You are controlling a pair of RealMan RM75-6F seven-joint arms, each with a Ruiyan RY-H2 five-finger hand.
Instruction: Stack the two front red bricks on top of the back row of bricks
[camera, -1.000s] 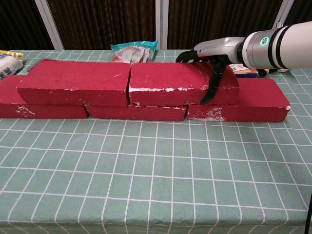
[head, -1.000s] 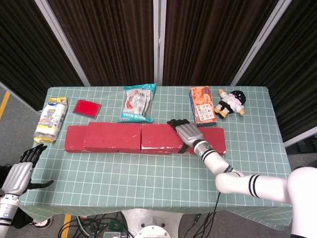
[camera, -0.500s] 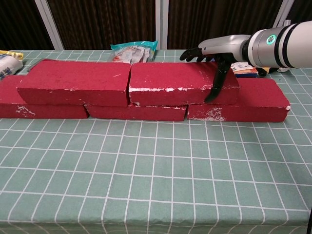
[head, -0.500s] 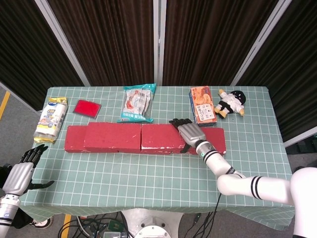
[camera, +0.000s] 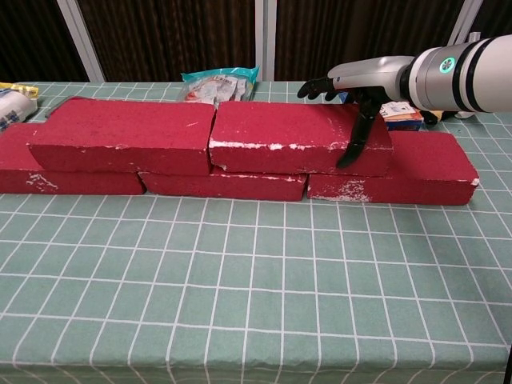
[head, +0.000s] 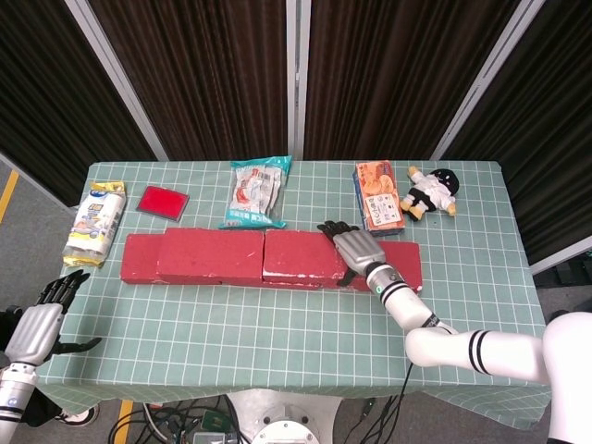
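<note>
Two red bricks lie on top of a back row of three: the upper left brick [head: 211,255] [camera: 120,134] and the upper right brick [head: 303,255] [camera: 296,136]. The lower row's right brick [camera: 416,164] and left brick [camera: 16,164] stick out at the ends. My right hand [head: 356,248] [camera: 356,84] is over the right end of the upper right brick, its fingers [camera: 320,86] stretched out above the top and the thumb hanging down the front face. It holds nothing. My left hand [head: 37,326] hangs empty off the table's near left corner, fingers apart.
Behind the bricks lie a snack bag [head: 259,192], a flat red square [head: 163,201], an orange box [head: 377,199] and a small doll [head: 430,192]. A yellow-and-white pack [head: 95,222] lies at the left edge. Green checked cloth [camera: 256,304] covers the table in front.
My right hand's fingers have uncurled from the back edge of the upper right brick and lifted, and the hand has slid a little to the right. The left hand has not moved.
</note>
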